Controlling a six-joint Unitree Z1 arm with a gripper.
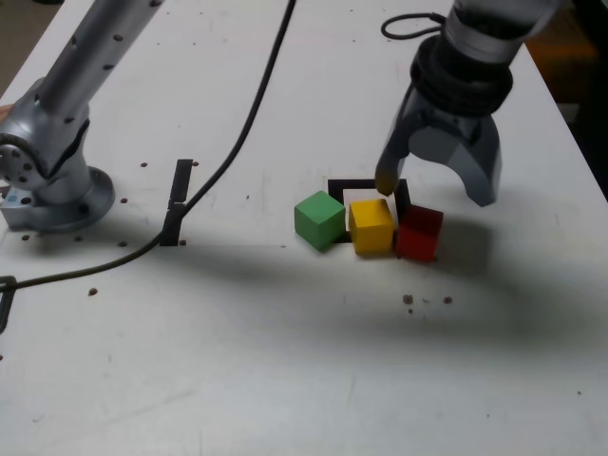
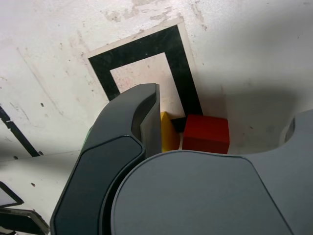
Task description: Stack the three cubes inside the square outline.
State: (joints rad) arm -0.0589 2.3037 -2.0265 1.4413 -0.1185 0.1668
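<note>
On a white counter, the end effector hangs wide open and empty over the red cube. The yellow cube sits on the square outline, with the green cube beside it. A good grasp likely means straddling red alone, without nudging yellow.

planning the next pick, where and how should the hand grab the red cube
Probably from straight above the red cube. Its side toward the exterior view's left sits close against the yellow cube, so a finger may not fit there. The faces toward and away from the exterior camera look free, so close on those two. The hand hangs open just behind the cubes, by the square outline.
</note>
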